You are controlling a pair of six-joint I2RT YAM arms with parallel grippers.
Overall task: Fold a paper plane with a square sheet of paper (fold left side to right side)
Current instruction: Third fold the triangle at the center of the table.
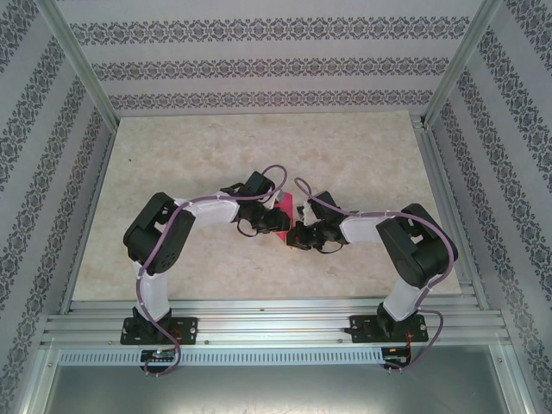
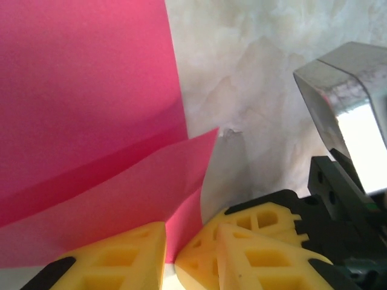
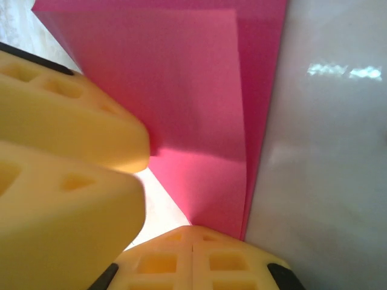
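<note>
The left arm (image 1: 159,233) and right arm (image 1: 414,250) (2 bent elbows pointing outward) reach inward, wrists nearly meeting. The left gripper (image 2: 170,235) fingers (image 2: 121,260) are part open at the square sheet of paper (image 2: 91,90). Just beside them, the right gripper (image 3: 192,232) fingers press together on its edge.

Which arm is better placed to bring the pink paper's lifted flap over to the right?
Left, probably: the left fingers appear part open at the raised flap of the square sheet of paper, while the right fingers sit shut at its edge.

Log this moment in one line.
left gripper: part open at sheet | right gripper: shut on sheet | sheet: pink, one flap folded over
</note>
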